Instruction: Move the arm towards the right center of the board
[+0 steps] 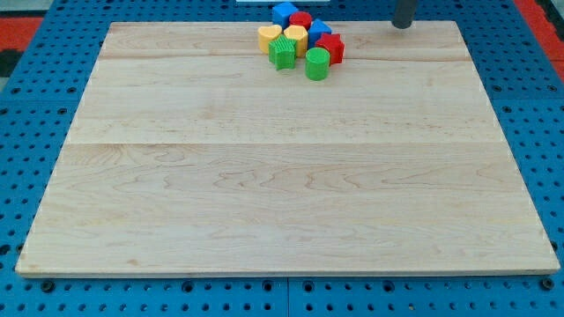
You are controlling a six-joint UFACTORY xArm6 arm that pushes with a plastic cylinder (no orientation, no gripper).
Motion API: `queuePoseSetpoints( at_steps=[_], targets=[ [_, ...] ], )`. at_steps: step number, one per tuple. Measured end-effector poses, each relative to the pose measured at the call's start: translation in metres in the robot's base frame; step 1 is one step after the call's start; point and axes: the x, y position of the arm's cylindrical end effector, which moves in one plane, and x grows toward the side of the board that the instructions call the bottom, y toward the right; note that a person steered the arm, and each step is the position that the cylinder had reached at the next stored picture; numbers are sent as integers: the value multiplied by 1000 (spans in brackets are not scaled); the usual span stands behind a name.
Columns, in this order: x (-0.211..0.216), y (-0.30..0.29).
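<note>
Hovering at the view's top right, my tip (pixel 402 25) holds nothing, well apart from the blocks; green cylinder (pixel 317 63), green star (pixel 283 54), yellow (pixel 270 37), red (pixel 330 47) and blue (pixel 284 12) blocks cluster top centre on the wooden board (pixel 291 202).

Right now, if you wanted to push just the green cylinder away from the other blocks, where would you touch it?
Probably its upper rim side, coming from the view's top: the green cylinder sits at the cluster's bottom edge, with open board below. My tip is far right of it.
</note>
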Motion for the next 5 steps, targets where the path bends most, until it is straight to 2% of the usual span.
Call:
queuePoseSetpoints(
  at_steps=[1, 2, 4, 5],
  targets=[
    [0, -40],
    [20, -50],
    [149, 49],
    [231, 2]
  ],
)
